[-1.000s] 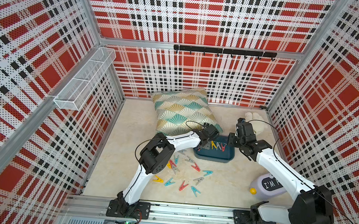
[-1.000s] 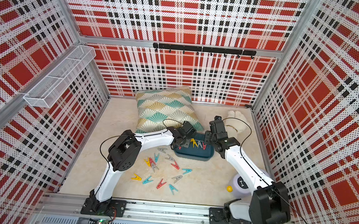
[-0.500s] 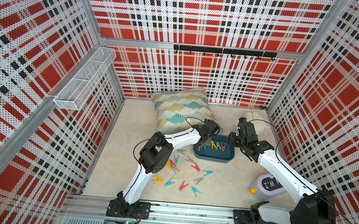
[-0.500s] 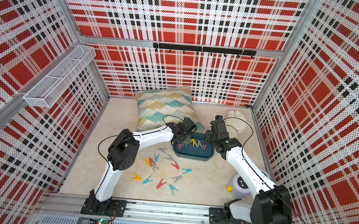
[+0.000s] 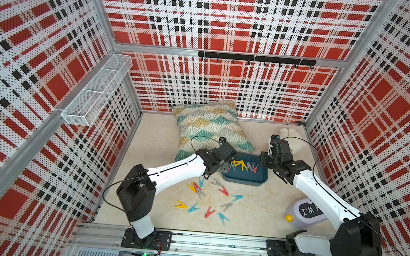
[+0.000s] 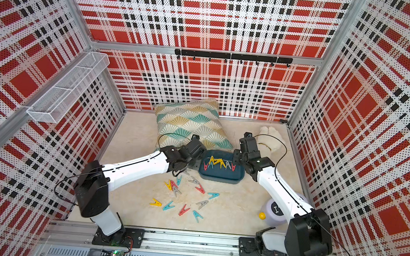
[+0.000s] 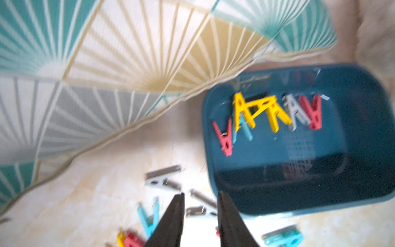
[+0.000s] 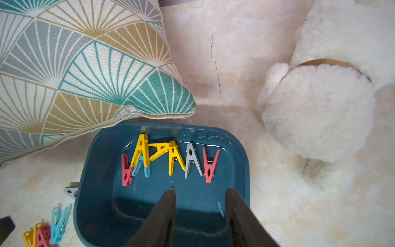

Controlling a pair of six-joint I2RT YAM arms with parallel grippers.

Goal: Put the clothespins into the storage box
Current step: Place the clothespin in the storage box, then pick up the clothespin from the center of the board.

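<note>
The storage box (image 5: 245, 180) (image 6: 220, 176) is a shallow dark teal tub on the floor just in front of the pillow. Several clothespins (image 5: 242, 165) (image 8: 171, 158) (image 7: 267, 111) in red, yellow, teal and grey lie in a row inside it. Several more clothespins (image 5: 223, 191) (image 6: 200, 189) are scattered on the floor in front of the box. My left gripper (image 5: 226, 165) (image 7: 201, 198) hangs at the box's left rim, above grey clips on the floor. Its jaws are apart with nothing between them. My right gripper (image 5: 261, 161) (image 8: 199, 192) is open and empty over the box's right side.
A fan-patterned pillow (image 5: 211, 129) touches the box's far left corner. White fluffy slippers (image 5: 290, 138) lie at the back right. A pale lilac bottle (image 5: 305, 212) with a yellow cap (image 5: 289, 218) lies under my right arm. A white wire basket (image 5: 95, 91) hangs on the left wall.
My left gripper's jaws have parted and it has drawn back from over the box to its left rim. A red clothespin now lies at the row's left end. The right arm has hardly moved.
</note>
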